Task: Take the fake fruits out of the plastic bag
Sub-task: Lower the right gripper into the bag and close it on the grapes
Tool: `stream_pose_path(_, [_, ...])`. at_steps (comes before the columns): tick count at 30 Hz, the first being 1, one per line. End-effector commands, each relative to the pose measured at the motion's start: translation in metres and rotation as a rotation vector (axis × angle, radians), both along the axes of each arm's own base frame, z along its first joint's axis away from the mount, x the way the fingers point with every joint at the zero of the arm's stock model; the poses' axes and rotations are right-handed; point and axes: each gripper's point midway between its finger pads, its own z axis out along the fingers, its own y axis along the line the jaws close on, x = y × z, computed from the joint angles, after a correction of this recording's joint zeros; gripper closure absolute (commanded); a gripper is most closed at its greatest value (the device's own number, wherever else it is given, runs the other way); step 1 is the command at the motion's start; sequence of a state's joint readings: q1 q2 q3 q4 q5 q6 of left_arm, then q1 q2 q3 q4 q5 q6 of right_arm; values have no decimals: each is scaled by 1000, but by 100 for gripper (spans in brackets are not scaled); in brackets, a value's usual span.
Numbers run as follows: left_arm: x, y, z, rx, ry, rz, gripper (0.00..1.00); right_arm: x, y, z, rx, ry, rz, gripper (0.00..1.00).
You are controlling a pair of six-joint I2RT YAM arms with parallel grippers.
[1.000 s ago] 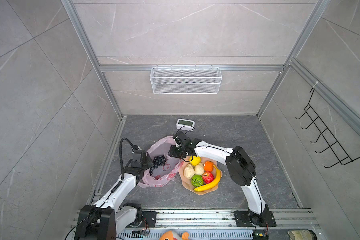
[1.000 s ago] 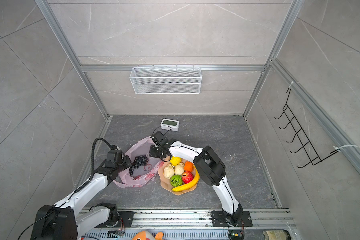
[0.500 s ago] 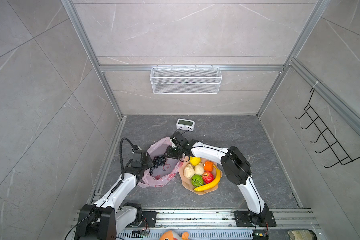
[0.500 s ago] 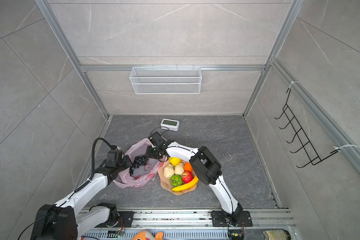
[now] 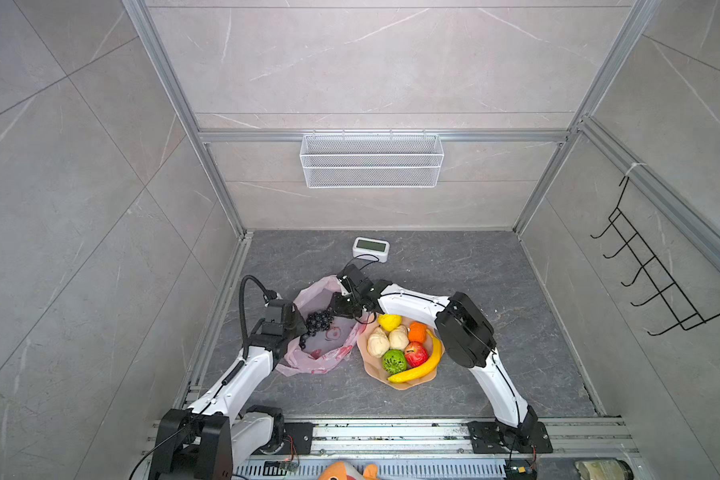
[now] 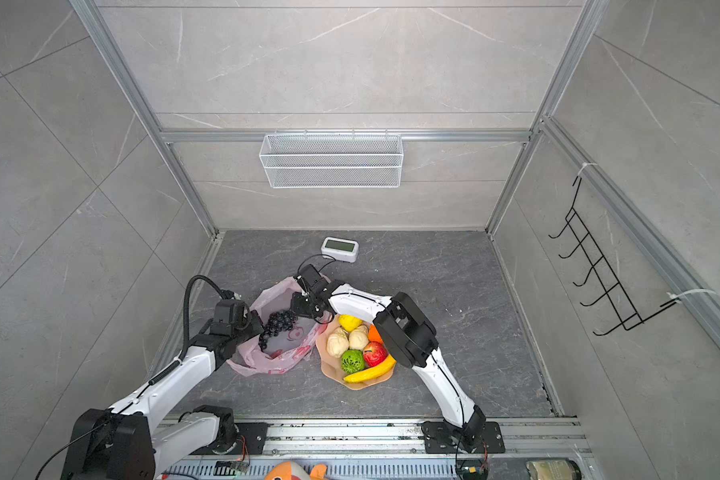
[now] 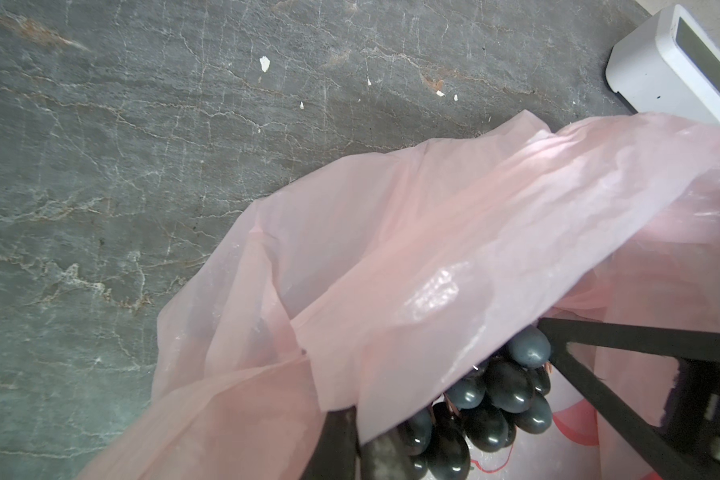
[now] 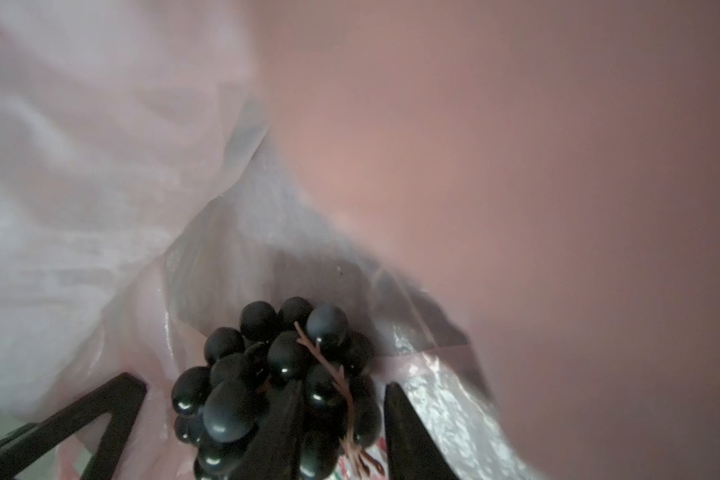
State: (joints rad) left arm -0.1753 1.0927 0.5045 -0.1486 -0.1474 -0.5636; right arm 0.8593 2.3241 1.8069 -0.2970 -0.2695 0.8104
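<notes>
One piece to go, by the look of it. At far left, left claw [image 7: 358, 442] clamped shut on the rim of the bag [image 5: 329, 353], holding its mouth open on the tabletop [image 5: 495, 291]. Inside, low in the bag, grapes [image 5: 319, 321], dark and glossy, stem showing. Next across, right claw [image 8: 343, 384] inside the mouth, partway open, one finger either side of the stem end of the bunch; firmly pinched or only straddled, impossible to tell. Farther right, outside the bag, bowl [image 5: 404, 384] already loaded with seven fruits [image 5: 415, 353]. Step in hand, probably: seizing the grapes. Next: complete the squeeze without catching film, lift clear of the rim, carry right to the bowl.
</notes>
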Motion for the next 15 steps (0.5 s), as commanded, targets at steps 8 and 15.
stream_pose_path(8, [9, -3, 10, 9, -38, -20, 100, -3, 10, -8, 1, -11, 31, 74])
stream_pose_path(15, [9, -3, 10, 9, -38, -21, 100, -3, 9, -10, -13, -12, 26, 81])
